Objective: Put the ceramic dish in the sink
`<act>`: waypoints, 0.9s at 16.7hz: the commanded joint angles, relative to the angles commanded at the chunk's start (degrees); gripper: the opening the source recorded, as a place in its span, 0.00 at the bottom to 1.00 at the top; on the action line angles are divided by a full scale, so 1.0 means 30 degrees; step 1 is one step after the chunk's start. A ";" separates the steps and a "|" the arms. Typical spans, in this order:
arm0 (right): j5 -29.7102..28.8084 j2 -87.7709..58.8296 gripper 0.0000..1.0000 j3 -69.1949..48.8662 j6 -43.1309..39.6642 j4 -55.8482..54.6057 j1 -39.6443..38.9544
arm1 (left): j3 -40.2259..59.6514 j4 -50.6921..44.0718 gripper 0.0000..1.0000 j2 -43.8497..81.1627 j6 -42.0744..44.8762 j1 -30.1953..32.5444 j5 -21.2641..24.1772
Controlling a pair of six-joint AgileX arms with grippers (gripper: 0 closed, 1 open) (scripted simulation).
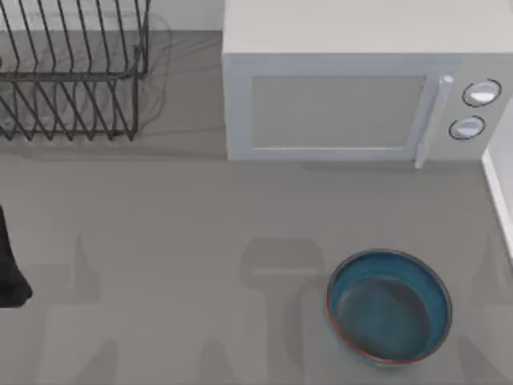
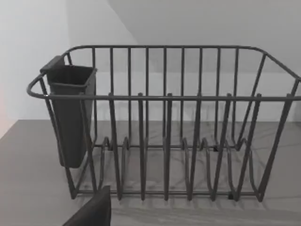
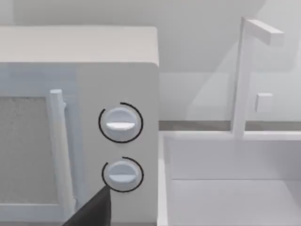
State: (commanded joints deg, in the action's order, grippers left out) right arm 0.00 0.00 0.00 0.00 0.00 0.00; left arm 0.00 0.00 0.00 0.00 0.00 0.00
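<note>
The dish (image 1: 389,308) sits upright on the table (image 1: 176,233) in the lower right of the top view, apart from everything else. Behind it, at the upper right, stands a microwave (image 1: 345,88) with its door shut and 2 knobs (image 1: 479,93) at its right end. Just right of the microwave, the right wrist view shows the sink (image 3: 230,188) with a faucet (image 3: 244,70) at its back. A wire rack (image 1: 72,72) fills the upper left, carrying a dark cup (image 2: 70,113) on 1 end. A dark part of the left arm (image 1: 10,265) enters at the left edge, mid-height. Whether either tool is open or closed cannot be told.
</note>
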 joint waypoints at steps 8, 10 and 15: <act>0.0027 -0.4300 1.00 -0.3922 0.1606 0.3764 -0.1577 | 0.0000 0.0000 1.00 0.0000 0.0000 0.0000 0.0000; 0.0007 -0.7319 1.00 -0.6224 0.2545 0.6061 -0.2471 | 0.0000 0.0000 1.00 0.0000 0.0000 0.0000 0.0000; -0.0019 -1.6724 1.00 -1.2507 0.5172 1.2660 -0.5019 | 0.0000 0.0000 1.00 0.0000 0.0000 0.0000 0.0000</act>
State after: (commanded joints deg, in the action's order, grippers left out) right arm -0.06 -50.17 -37.52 15.52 37.98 -15.06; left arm 0.00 0.00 0.00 0.00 0.00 0.00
